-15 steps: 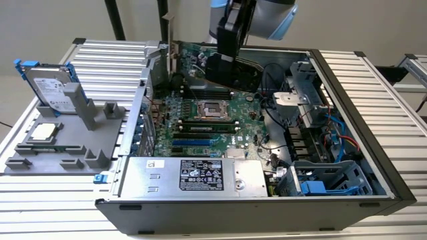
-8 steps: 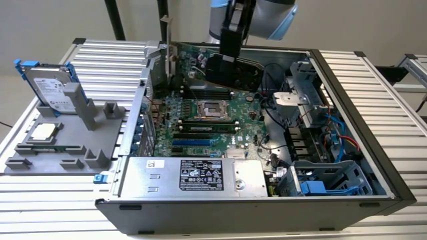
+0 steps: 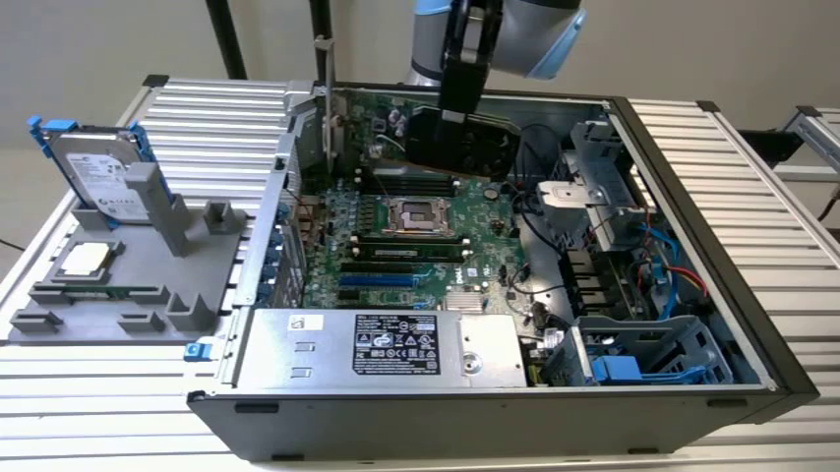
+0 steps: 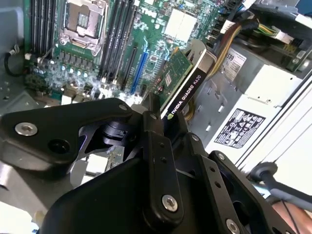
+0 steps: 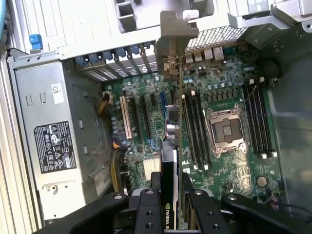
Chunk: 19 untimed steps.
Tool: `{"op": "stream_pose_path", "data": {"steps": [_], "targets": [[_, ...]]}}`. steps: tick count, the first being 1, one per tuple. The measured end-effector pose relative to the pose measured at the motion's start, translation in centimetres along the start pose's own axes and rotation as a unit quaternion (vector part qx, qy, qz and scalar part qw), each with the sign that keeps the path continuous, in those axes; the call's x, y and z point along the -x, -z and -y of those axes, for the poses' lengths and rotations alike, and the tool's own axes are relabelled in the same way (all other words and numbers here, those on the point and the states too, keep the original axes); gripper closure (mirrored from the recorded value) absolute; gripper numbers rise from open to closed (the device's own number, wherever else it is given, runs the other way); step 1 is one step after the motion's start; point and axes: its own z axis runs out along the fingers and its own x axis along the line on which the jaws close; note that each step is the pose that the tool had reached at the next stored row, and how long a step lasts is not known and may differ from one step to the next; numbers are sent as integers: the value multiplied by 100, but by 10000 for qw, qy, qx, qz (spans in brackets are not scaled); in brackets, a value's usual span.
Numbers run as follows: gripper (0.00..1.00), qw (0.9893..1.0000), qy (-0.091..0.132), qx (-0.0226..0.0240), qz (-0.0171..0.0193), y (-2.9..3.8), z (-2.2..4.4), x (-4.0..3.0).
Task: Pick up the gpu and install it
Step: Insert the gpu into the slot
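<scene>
One open computer case (image 3: 459,423) holds one motherboard (image 3: 393,265), one empty processor socket (image 3: 420,213) and one power supply (image 3: 381,344), and one gpu (image 3: 459,143) is clamped in the one gripper (image 3: 457,113) above it. Outside the case, on the exterior view's left of it, one grey holder (image 3: 79,320) carries one hard drive (image 3: 102,177) in a blue frame, one processor chip (image 3: 86,259) and one memory stick (image 3: 112,290).

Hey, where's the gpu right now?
In the exterior view the gpu sits clamped in the gripper above the open computer case, held over the motherboard between the processor socket and the power supply.
</scene>
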Motion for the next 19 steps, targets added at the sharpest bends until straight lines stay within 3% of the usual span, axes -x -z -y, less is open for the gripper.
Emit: {"op": "stream_pose_path", "data": {"steps": [5,9,19], "targets": [[100,9996,287,-14,-13,1,0,0],[100,9986,519,-26,-24,1,0,0],[100,9944,1055,-52,-50,3,0,0]]}}
